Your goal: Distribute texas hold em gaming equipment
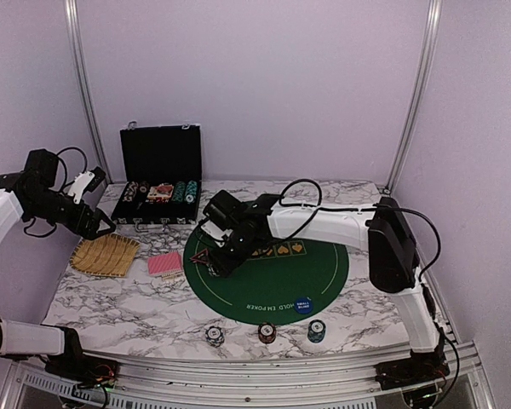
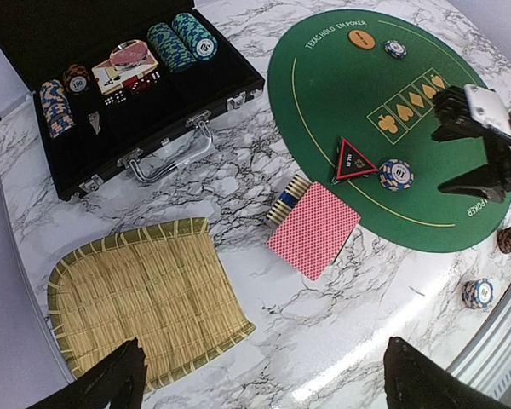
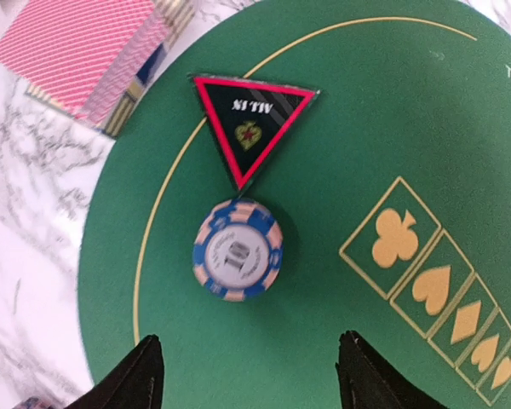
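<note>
- Nearest, three stacks of chips point(image 1: 266, 332) sit apart on the marble by the table's near edge. The blue disc point(image 1: 303, 305) lies on the mat point(image 1: 324, 273), at its near rim.
- Right gripper point(image 3: 251, 362) hangs over the mat, jaws wide, nothing held. A blue-and-peach chip point(image 3: 238, 250) lies flat just ahead of the fingertips, with the triangle point(image 3: 249, 123) tip just beyond it.
- Judgement: the chip is light, rigid, smooth-rimmed and thin on felt. Pinch across the rim with fingers low, or it may skid.
- Cards point(image 2: 313, 228) lie just off the mat. They look light and slick, likely to fan out; take them by opposite edges.
- Left gripper point(image 2: 264, 362) is wide and empty, near the tray point(image 2: 145, 294).
- Only the left wrist view shows the orange disc point(image 2: 362, 38) and far chip point(image 2: 395, 49); the top view does not show them. Both wrist views read "10".
- Case point(image 1: 160, 179) is farthest.
</note>
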Robot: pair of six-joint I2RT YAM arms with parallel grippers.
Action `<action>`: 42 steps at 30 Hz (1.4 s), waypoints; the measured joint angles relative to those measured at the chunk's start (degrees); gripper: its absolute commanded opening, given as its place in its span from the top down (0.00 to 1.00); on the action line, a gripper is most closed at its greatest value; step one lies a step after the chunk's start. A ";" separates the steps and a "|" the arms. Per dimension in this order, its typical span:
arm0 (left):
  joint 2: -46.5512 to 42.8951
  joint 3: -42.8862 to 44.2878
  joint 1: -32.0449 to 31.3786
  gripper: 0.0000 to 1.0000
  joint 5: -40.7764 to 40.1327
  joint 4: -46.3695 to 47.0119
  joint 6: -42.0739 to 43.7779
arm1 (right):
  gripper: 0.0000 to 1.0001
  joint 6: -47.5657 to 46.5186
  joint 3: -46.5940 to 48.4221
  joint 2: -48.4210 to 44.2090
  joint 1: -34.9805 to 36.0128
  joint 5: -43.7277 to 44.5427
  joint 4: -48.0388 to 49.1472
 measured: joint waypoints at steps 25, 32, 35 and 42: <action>0.81 -0.24 0.00 0.01 1.29 -0.02 0.15 | 0.15 0.72 -13.22 -8.13 17.05 -6.62 -2.05; 0.81 -0.24 0.00 0.01 1.31 -0.02 0.15 | 0.26 -0.22 -13.22 -7.28 17.07 -7.69 -2.56; 0.81 -0.24 0.00 0.01 1.31 -0.02 0.15 | 0.30 -0.31 -13.22 -7.26 17.07 -7.93 -2.54; 0.81 -0.24 -0.04 0.01 1.29 -0.02 0.15 | 0.32 -0.31 -13.22 -6.88 17.07 -8.24 -2.51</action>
